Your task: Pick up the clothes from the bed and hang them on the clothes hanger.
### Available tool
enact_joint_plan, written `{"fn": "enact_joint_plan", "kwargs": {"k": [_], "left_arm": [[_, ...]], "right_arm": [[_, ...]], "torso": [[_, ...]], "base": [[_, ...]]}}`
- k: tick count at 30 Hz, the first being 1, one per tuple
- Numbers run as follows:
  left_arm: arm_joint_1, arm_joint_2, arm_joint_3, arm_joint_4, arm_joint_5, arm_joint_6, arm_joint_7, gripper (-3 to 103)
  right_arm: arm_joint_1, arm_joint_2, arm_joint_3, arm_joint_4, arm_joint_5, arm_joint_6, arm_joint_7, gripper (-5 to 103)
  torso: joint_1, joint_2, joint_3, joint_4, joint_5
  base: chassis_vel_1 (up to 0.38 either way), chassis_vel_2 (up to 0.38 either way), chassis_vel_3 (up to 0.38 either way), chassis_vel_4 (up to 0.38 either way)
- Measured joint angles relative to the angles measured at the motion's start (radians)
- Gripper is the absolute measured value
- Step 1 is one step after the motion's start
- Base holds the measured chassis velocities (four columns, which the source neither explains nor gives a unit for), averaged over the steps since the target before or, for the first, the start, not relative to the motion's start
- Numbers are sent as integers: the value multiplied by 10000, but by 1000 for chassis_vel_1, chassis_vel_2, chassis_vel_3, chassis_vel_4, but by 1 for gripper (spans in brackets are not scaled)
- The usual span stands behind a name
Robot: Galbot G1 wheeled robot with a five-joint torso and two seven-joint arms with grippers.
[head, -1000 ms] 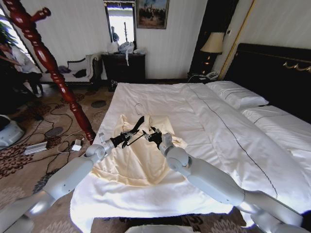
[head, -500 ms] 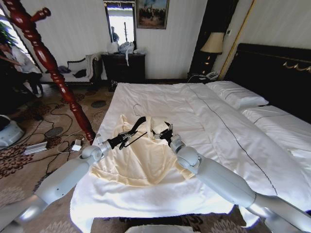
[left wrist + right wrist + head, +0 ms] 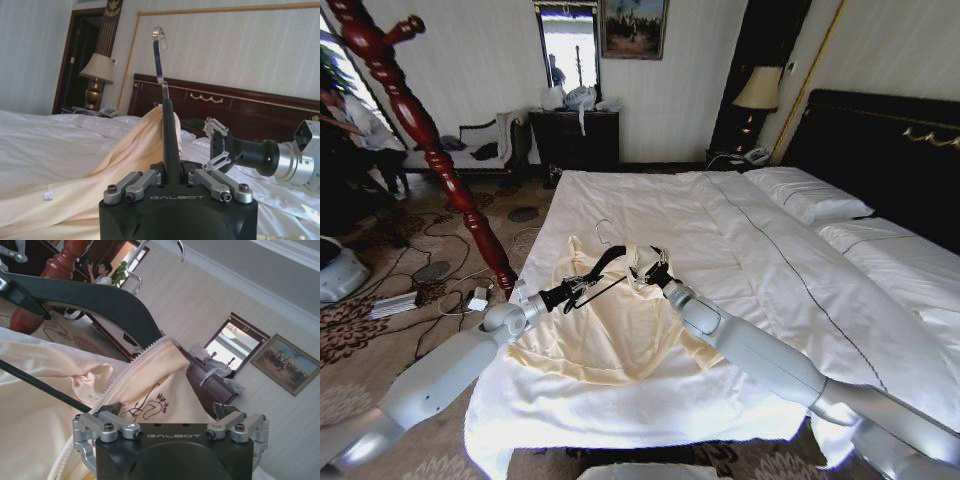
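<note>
The clothes (image 3: 610,330), a cream long-sleeved garment, lie spread on the near left part of the bed (image 3: 770,260). My left gripper (image 3: 582,287) is shut on the black clothes hanger (image 3: 607,260), with the metal hook (image 3: 159,50) pointing away. In the left wrist view the cream fabric (image 3: 100,170) drapes against the hanger's arm (image 3: 170,140). My right gripper (image 3: 648,268) is at the zippered collar (image 3: 150,385), just right of the hanger. Its fingers (image 3: 216,126) are spread open with the collar fabric in front of them.
A tall reddish-brown wooden stand (image 3: 420,130) rises left of the bed, with cables and a power strip (image 3: 440,270) on the carpet beside it. White pillows (image 3: 810,195) and a black headboard (image 3: 880,140) lie to the right. A dark dresser (image 3: 575,135) stands at the back wall.
My right gripper moved away along the bed to the collar, slightly lower, and opened. The left arm drew back slightly.
</note>
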Motion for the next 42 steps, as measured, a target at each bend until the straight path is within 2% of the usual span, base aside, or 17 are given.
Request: {"fn": "enact_joint_plan", "kwargs": {"k": [8, 15, 20, 22, 42], "left_arm": [[-106, -114, -38, 366, 12, -33, 14, 17], [-129, -164, -56, 374, 17, -46, 16, 17], [-78, -71, -66, 55, -1, -39, -21, 17], [7, 44, -107, -134, -1, -22, -25, 17], [388, 592, 279, -937, 45, 37, 69, 17]], "right_arm": [[-369, -553, -9, 1238, 322, -176, 47, 100], [-430, -680, 267, 1080, 265, -328, 176, 100], [-261, -560, 374, 111, -29, -273, 212, 100], [-252, -544, 352, -323, -277, -3, 144, 100], [455, 93, -134, -963, -361, 1, 265, 100]], "torso": [[-1, 0, 0, -1, 0], [0, 0, 0, -1, 0], [1, 0, 0, 0, 0], [0, 0, 0, 2, 0], [0, 0, 0, 2, 0]], "base": [[0, 0, 0, 0], [0, 0, 0, 0], [0, 0, 0, 0], [0, 0, 0, 0], [0, 0, 0, 0]]}}
